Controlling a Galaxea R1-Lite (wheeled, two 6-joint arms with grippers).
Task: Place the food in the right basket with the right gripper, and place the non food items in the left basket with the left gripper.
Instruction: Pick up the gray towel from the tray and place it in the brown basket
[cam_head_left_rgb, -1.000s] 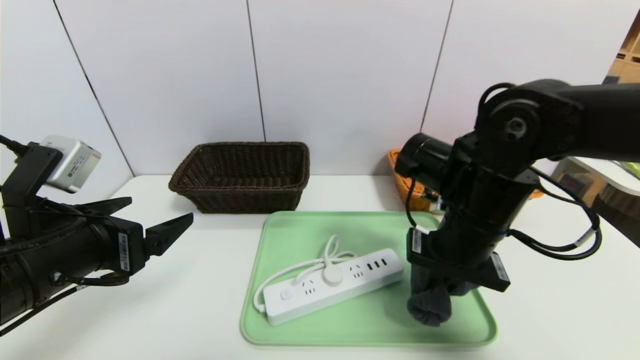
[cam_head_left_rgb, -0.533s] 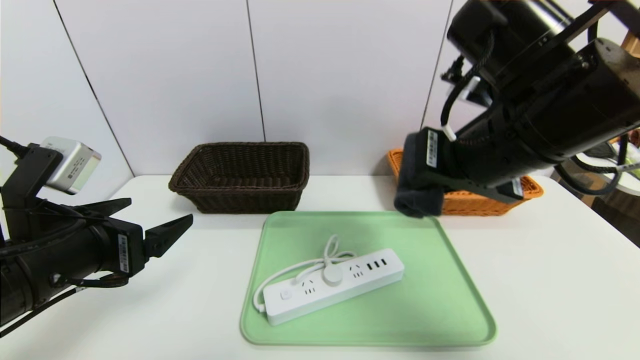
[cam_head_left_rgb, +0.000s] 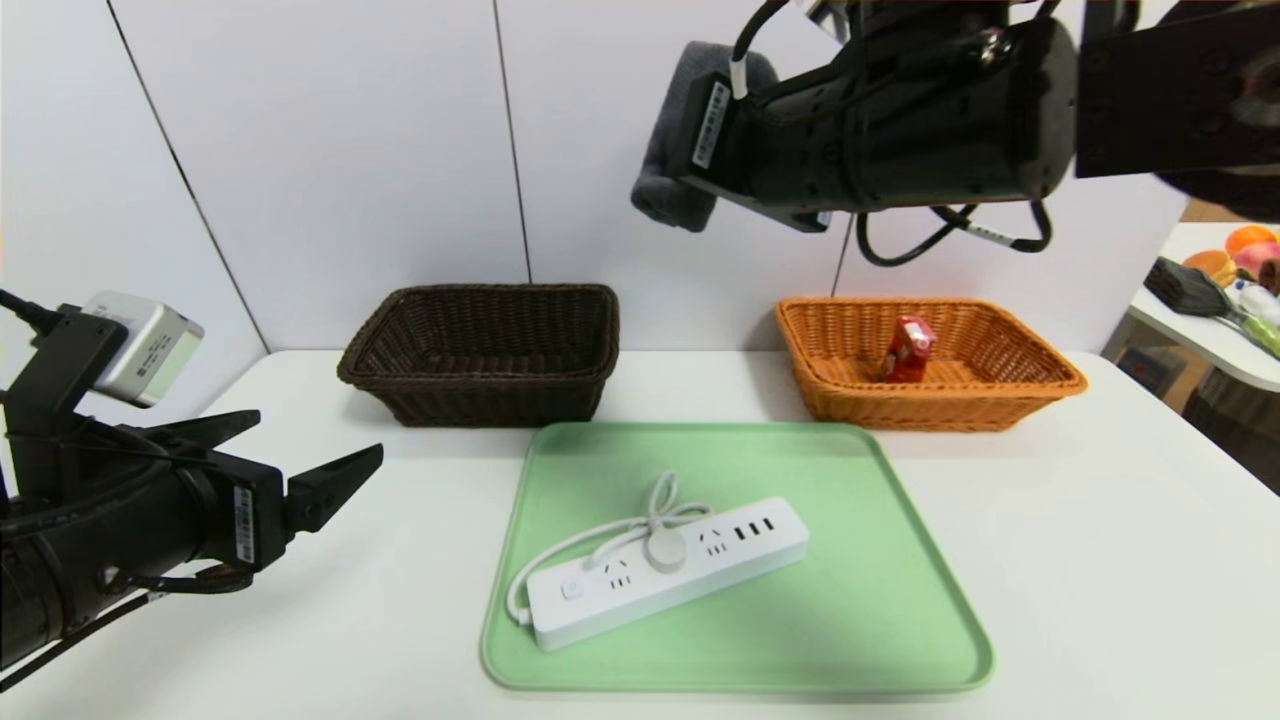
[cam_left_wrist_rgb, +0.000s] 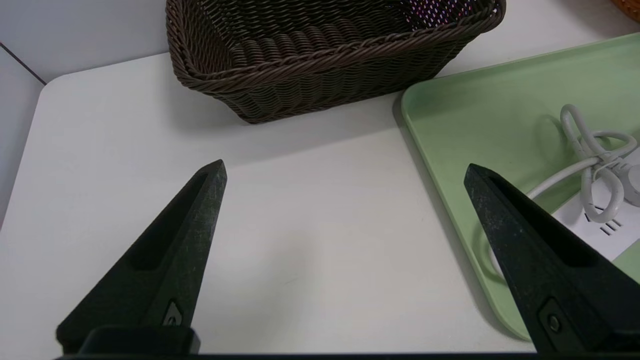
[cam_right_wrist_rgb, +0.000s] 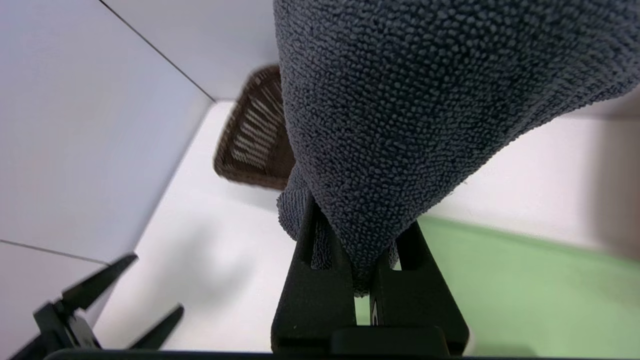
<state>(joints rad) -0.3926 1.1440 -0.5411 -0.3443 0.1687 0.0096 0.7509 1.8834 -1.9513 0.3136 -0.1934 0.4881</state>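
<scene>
Grey cloth hangs pinched in the closed right gripper high up, right of the dark left basket, presumably for dropping in, while the left gripper waits open over the worktop.

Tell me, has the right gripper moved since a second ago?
Yes. The right gripper, shut on the grey cloth, rose from the green tray and swung left, past the orange basket.

White labels on both arms' wrists too small to read, no legible text anywhere else
</scene>
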